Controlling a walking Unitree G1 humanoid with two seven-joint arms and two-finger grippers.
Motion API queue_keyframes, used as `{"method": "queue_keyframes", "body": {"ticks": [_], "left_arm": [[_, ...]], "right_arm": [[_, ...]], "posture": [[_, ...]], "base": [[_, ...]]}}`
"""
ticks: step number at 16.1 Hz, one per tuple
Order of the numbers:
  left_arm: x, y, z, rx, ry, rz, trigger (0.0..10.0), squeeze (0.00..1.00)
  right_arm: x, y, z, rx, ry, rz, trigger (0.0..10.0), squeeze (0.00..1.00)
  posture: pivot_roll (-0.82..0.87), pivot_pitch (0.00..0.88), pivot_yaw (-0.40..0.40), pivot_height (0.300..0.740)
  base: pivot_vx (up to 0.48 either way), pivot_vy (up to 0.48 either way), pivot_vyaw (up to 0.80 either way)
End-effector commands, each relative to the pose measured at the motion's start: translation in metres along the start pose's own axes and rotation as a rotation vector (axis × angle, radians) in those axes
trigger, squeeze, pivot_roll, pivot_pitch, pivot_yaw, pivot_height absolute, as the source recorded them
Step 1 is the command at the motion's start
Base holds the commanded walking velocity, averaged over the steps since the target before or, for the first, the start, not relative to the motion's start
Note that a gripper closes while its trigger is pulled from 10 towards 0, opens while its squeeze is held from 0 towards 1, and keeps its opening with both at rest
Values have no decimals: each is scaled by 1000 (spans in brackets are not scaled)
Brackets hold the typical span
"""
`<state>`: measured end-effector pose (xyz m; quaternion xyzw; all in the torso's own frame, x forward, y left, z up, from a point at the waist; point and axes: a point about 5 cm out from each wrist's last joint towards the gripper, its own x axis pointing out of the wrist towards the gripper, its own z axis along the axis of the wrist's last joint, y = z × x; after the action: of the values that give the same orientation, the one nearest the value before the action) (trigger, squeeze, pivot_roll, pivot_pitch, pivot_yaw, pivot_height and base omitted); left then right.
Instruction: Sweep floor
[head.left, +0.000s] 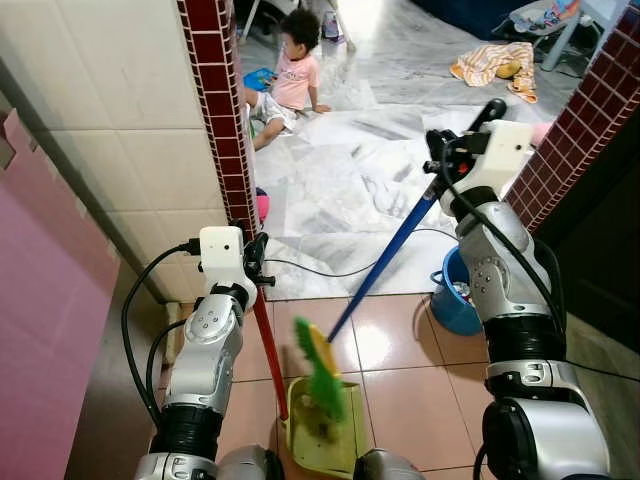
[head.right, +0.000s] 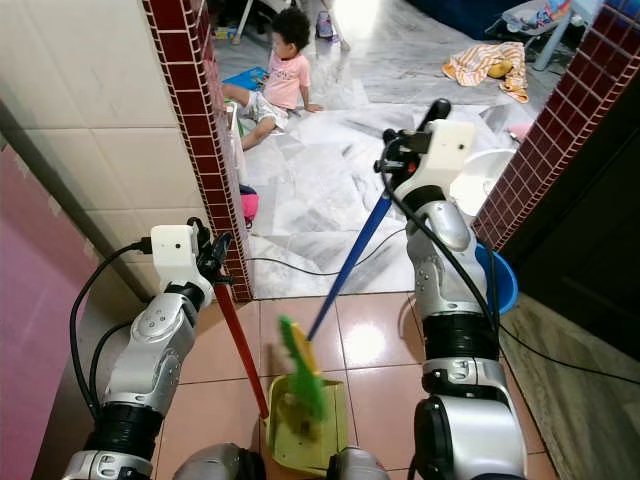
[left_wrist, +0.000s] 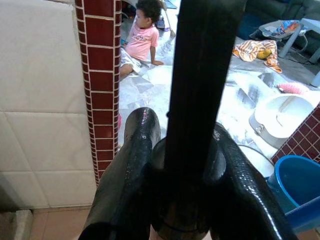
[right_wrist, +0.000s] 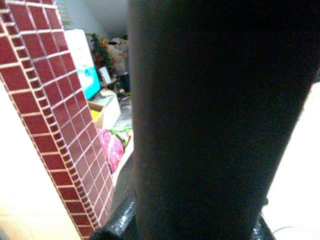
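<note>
Pink floor tiles lie nearest, and on them sits a yellow-green dustpan with the green broom head sweeping over it. Left pincer is clamped on the dustpan's red handle, just beside the brick pillar. Right pincer grips the blue broomstick – held high, above a blue bucket. Farther off, on marble floor, a child sits.
</note>
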<state>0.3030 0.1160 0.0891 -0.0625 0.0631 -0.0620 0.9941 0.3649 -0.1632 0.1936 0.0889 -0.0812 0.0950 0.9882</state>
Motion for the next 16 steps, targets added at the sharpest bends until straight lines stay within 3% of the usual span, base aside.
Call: {"method": "queue_keyframes", "body": {"ticks": [1, 6, 8, 10, 12, 16], "left_arm": [[3, -3, 9, -23, -32, -8, 10000, 0], [2, -1, 11, -18, -44, -9, 10000, 0], [1, 2, 17, 8, -86, -4, 10000, 0], [0, 6, 22, 78, -137, -5, 10000, 0], [-1, 9, 28, 142, -183, -7, 10000, 0], [4, 24, 28, 172, -206, 24, 10000, 0]], "right_arm": [[1, -4, 9, -40, -44, 9, 10000, 0], [-4, -10, 13, -234, -97, -40, 10000, 0], [-11, -14, 0, -249, -74, -139, 10000, 0], [-23, 5, -21, -302, -52, -107, 10000, 0], [-33, 13, -38, -318, -39, -93, 10000, 0], [-52, 13, -65, -331, 20, -112, 10000, 0]], "posture": [[-70, 26, -1, 740], [-70, 29, 1, 740], [-64, 22, 5, 740], [-60, 10, 16, 740], [-58, 0, 28, 740], [-70, 0, 48, 740]], "base": [[0, 0, 0], [0, 0, 0], [0, 0, 0], [0, 0, 0], [0, 0, 0], [0, 0, 0]]}}
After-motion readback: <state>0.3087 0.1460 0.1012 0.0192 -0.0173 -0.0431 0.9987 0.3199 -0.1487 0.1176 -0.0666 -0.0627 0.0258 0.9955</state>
